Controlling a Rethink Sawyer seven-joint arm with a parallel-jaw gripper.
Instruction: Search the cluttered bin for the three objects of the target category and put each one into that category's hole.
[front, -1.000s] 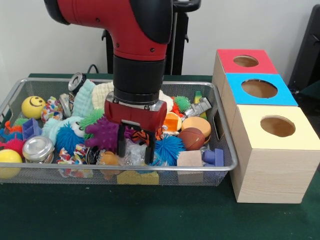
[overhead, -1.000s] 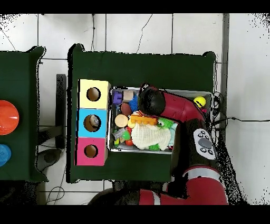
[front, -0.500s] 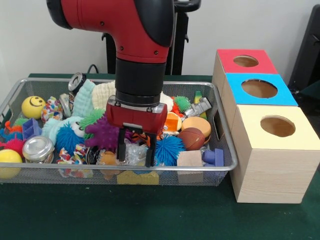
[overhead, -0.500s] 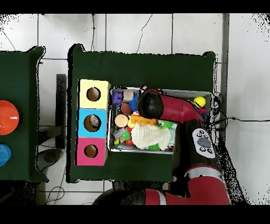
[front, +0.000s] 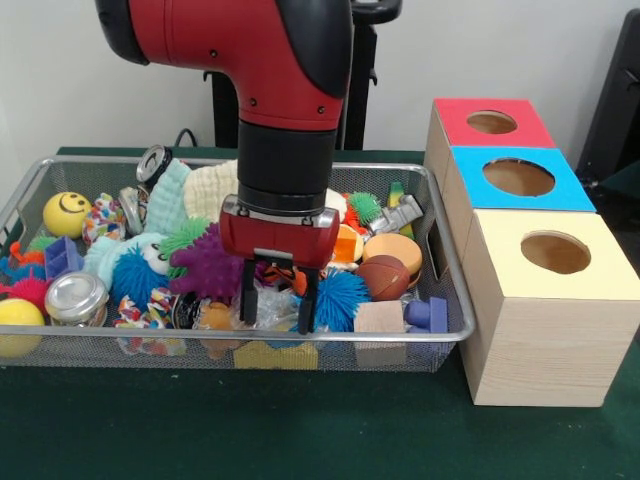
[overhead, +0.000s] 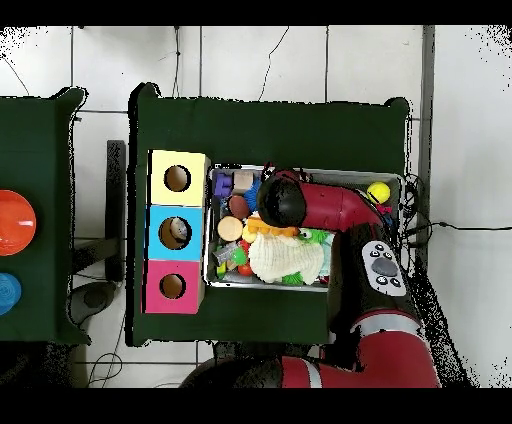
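Wire mesh forms the bin (front: 440, 300), packed with toys on the green worktop (front: 300, 430). The end effector (front: 279, 305) hangs low in the clutter, its two fingers (front: 247, 300) parted wide over a crinkled clear item; whether they grip it I cannot tell. A purple spiky ball (front: 205, 268) sits just left of it, a blue spiky ball (front: 340, 296) just right, with a brown ball (front: 383, 277) beyond. A yellow smiley ball (front: 66, 213) and a silver tin (front: 75, 297) lie near the bin's left end. Beside the bin's right wall stand three boxes with round holes: red (front: 490, 122), blue (front: 520, 177) and yellow (front: 556, 252). Open worktop runs along the front.
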